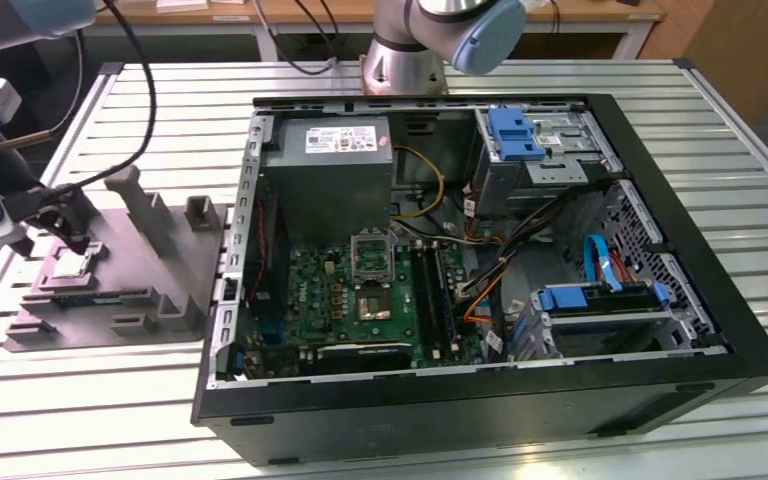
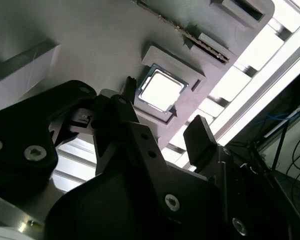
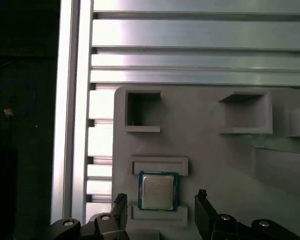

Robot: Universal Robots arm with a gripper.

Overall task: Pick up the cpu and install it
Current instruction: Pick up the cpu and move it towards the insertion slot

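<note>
The cpu [image 1: 69,264] is a small silvery square chip lying flat in a recess of the grey holder plate [image 1: 157,270] at the exterior view's left. My gripper [image 1: 69,238] hangs just above it. In the first wrist view the cpu [image 3: 157,192] lies between two dark fingertips [image 3: 120,202], one on each side with a gap, so the gripper [image 3: 160,199] is open and holds nothing. The second wrist view shows the cpu [image 2: 160,90] bright in its pocket, the gripper [image 2: 162,107] open around it. The black-framed socket [image 1: 373,303] sits on the green motherboard inside the case.
The open black computer case [image 1: 704,300] fills the middle and the exterior view's right, with a grey power supply [image 1: 337,150], cables and blue drive brackets [image 1: 595,297]. The holder plate carries raised posts [image 1: 137,205] near the gripper. Everything rests on a slatted aluminium table [image 1: 91,400].
</note>
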